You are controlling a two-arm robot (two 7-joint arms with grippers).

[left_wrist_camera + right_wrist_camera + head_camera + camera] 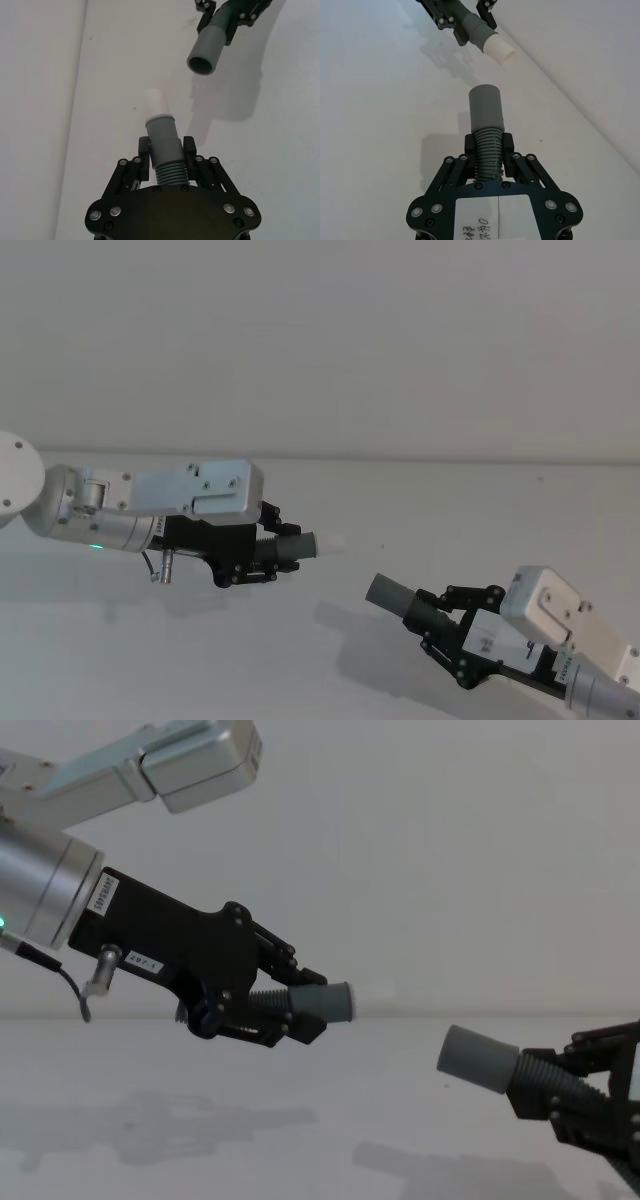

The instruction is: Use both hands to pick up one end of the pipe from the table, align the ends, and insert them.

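Observation:
Both pieces of the pipe are held above the white table [150, 660]. My left gripper [275, 545] is shut on the grey cuff of one piece; its whitish tip [330, 540] points right. From the lower right, my right gripper [432, 615] is shut on the other piece, whose wide grey sleeve [388, 593] points up and left. The two ends are apart, the sleeve lower and to the right of the tip. In the left wrist view the tip [155, 102] faces the sleeve's open mouth [202, 65]. The chest view shows the cuff [330, 1002] and the sleeve [478, 1060] with a gap between.
The table's far edge meets a plain pale wall [320, 350]. Shadows of both arms fall on the table [180, 1125] below them.

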